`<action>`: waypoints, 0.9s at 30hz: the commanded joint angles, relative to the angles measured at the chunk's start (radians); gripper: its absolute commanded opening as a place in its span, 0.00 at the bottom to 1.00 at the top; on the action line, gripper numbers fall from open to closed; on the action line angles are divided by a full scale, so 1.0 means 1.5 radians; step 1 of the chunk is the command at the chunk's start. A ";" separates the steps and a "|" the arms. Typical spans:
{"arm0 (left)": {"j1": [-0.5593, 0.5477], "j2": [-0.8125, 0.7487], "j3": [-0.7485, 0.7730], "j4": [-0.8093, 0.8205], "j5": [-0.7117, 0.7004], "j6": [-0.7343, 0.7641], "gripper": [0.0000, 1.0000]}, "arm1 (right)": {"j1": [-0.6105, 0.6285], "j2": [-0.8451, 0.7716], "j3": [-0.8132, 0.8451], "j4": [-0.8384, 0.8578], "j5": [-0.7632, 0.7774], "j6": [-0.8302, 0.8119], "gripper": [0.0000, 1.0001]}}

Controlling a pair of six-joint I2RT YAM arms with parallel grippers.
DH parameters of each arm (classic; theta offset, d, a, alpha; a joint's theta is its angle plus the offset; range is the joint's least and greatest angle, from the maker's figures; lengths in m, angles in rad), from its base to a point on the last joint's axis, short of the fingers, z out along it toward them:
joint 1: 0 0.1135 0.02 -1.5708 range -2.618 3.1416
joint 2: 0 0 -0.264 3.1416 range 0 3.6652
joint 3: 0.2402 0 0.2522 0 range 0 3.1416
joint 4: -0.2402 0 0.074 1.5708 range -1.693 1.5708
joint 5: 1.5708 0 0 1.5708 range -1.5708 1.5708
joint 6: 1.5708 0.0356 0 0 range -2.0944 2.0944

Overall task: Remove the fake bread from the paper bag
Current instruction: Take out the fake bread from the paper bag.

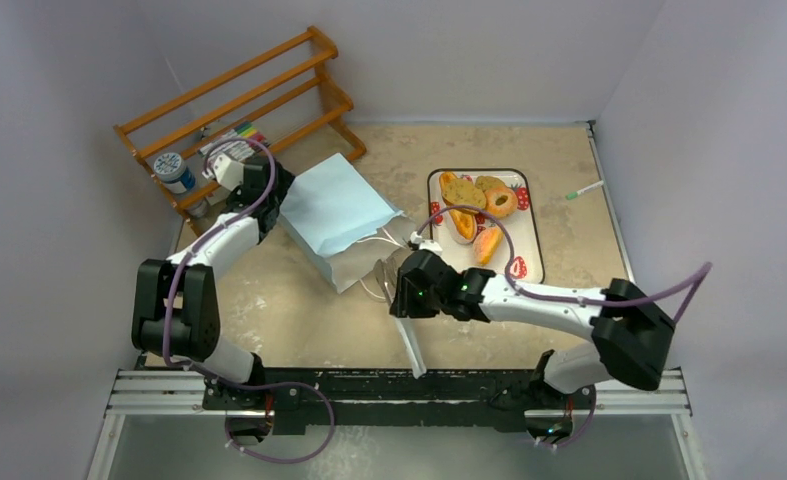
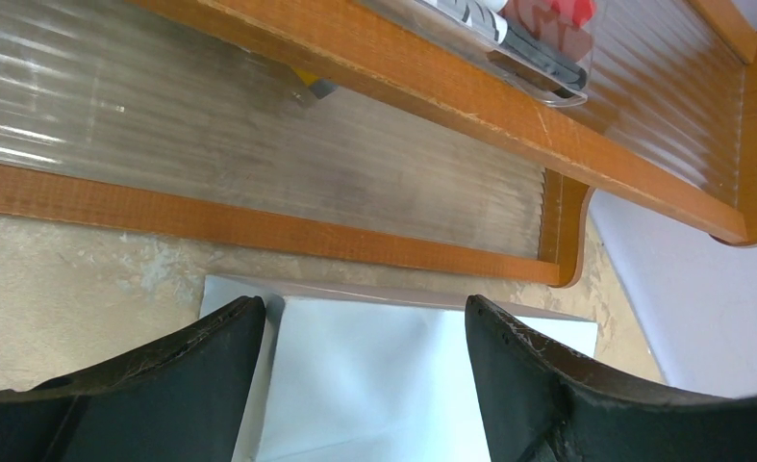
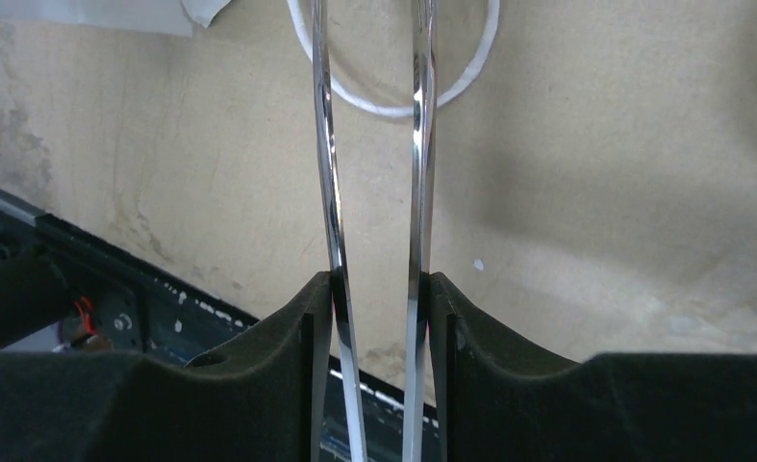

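The light blue paper bag (image 1: pixel 334 215) lies flat on the table, its white-lined mouth facing the near right. My left gripper (image 1: pixel 259 195) is open, its fingers spread over the bag's closed end (image 2: pixel 374 385). My right gripper (image 1: pixel 406 295) is shut on a pair of metal tongs (image 3: pixel 417 192), just near of the bag's mouth. The tong arms point toward a white string handle (image 3: pixel 393 106); their tips are at the bag's mouth. The fake bread lies on the strawberry-print tray (image 1: pixel 534 230): a long loaf (image 1: pixel 462 222), a donut (image 1: pixel 500 201), a croissant piece (image 1: pixel 486 244) and a brown slice (image 1: pixel 457 187).
A wooden rack (image 1: pixel 249 100) stands at the back left, right behind the left gripper (image 2: pixel 357 308), holding a white-lidded jar (image 1: pixel 172 170) and markers (image 1: pixel 231 133). A green-tipped pen (image 1: pixel 586 190) lies at the far right. The black base rail (image 1: pixel 399 390) runs along the near edge.
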 commanded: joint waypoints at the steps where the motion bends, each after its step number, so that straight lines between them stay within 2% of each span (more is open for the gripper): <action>1: 0.004 0.004 0.042 -0.007 -0.010 0.037 0.76 | 0.002 0.069 0.067 0.096 0.014 -0.010 0.40; 5: 0.005 0.017 0.067 -0.029 -0.010 0.066 0.76 | 0.002 0.136 0.127 0.111 0.024 -0.027 0.41; 18: 0.005 0.037 0.061 -0.012 0.009 0.099 0.76 | -0.013 0.317 0.263 0.195 0.063 -0.064 0.43; 27: 0.005 0.056 0.068 -0.017 0.018 0.107 0.75 | -0.088 0.376 0.296 0.253 0.024 -0.037 0.45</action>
